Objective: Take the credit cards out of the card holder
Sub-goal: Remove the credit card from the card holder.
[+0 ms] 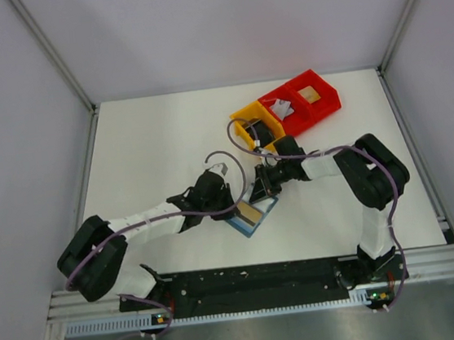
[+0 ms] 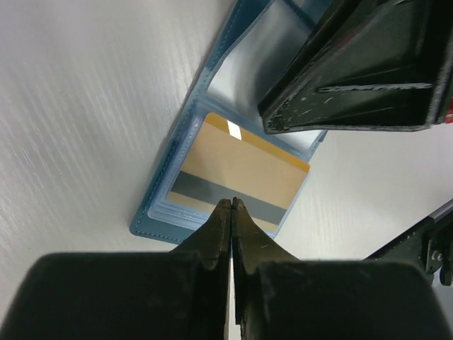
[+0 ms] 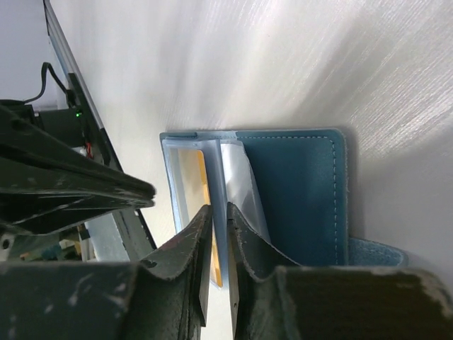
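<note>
The teal-blue card holder (image 1: 257, 206) lies open on the white table between both arms. A tan-yellow credit card (image 2: 241, 166) with a dark stripe sits in its near clear pocket. My left gripper (image 2: 232, 202) is shut, its tips resting over the card's stripe with nothing seen between them. My right gripper (image 3: 219, 212) is closed on an upright clear sleeve (image 3: 218, 173) of the holder, with the blue cover (image 3: 297, 191) lying flat to its right. The tan card's edge (image 3: 202, 185) shows behind that sleeve. Other cards are hidden.
A yellow bin (image 1: 246, 123) and two red bins (image 1: 309, 95) stand at the back right, one holding pale items and one a tan item. Both arms meet over the holder. The table's metal front rail (image 1: 257, 285) runs along the near edge.
</note>
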